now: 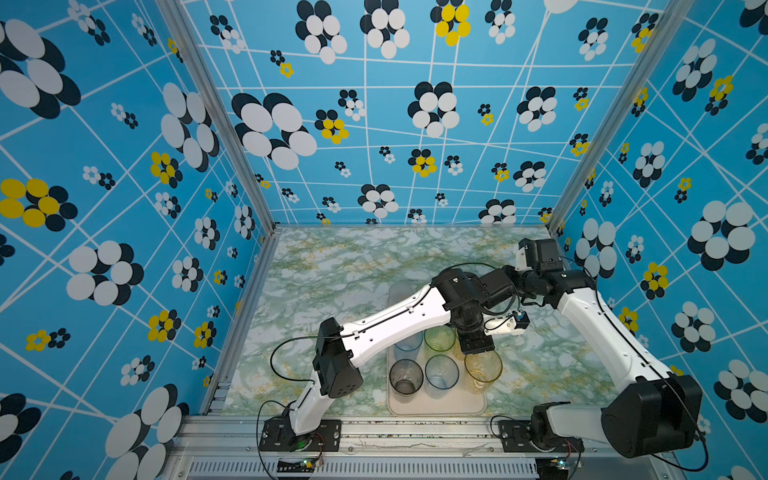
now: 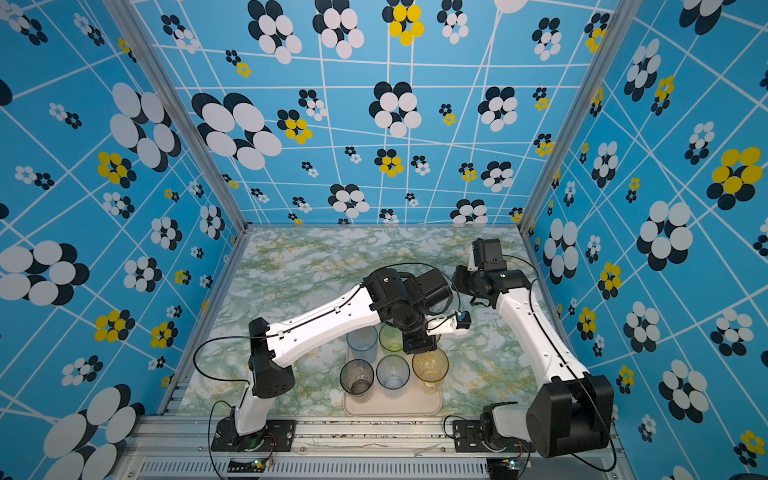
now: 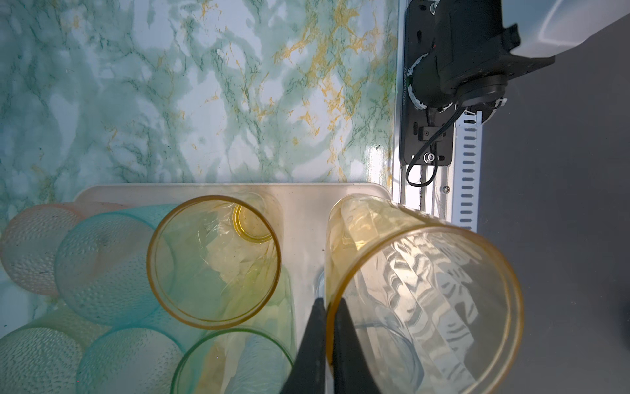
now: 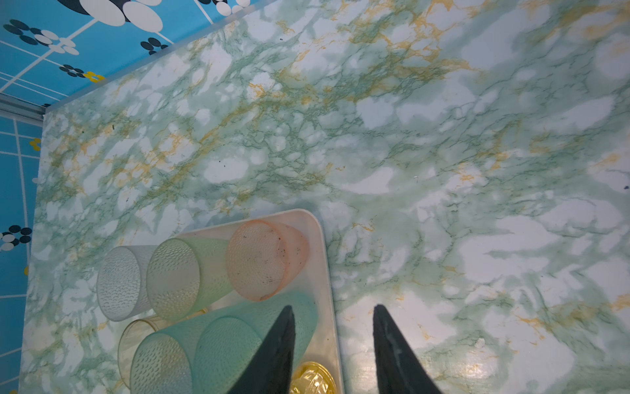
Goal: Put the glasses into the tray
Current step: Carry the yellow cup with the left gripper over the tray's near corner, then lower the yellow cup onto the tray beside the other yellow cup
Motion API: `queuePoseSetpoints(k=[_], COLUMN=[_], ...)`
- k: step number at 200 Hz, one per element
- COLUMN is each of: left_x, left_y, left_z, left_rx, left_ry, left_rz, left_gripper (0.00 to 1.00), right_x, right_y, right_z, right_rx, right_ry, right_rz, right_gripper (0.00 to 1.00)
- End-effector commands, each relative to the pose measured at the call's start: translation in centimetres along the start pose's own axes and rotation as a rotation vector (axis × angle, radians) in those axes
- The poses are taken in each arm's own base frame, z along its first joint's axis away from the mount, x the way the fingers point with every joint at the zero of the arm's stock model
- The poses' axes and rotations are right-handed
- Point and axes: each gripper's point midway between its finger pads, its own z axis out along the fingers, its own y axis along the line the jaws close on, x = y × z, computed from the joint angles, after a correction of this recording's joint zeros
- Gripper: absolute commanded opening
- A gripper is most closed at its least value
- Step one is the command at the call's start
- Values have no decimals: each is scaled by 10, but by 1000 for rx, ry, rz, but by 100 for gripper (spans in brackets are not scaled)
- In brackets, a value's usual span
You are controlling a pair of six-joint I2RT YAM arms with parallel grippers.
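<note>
The left arm is stretching across above the tray, wrist bending downward. The left gripper is pinching tight on the wall of the amber glass (one finger inside the rim, one outside) at the tray's right edge. The right gripper is hanging parted and empty, straddling that same edge farther back. The tray is sitting at the front edge of the bench, with other glasses crowding it.
</note>
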Motion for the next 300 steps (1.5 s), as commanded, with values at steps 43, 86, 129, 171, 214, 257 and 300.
queuePoseSetpoints(k=[43,86,129,171,214,257,300], left_x=[15,19,26,27,26,28,29], left_y=[8,10,13,14,17,21,21], left_z=[32,39,47,48,49,49,49], left_rx=[-9,-5,-4,-2,-10,-19,-22], left_ry=[83,87,97,87,75,78,82], left_rz=[-7,-20,-33,-35,-38,-44,-43], left_gripper=[2,2,2,2,2,2,3], right_x=[7,9,9,10,11,12,12], right_y=[-4,-4,-4,-4,-3,-3,-3], right_z=[12,16,17,19,20,21,22], right_rx=[-9,-12,-16,-18,-23,-23,-25], right_ry=[27,38,43,48,51,57,59], right_rz=[-12,-11,-9,-5,-5,-4,-2], right_gripper=[40,40,40,40,39,39,39])
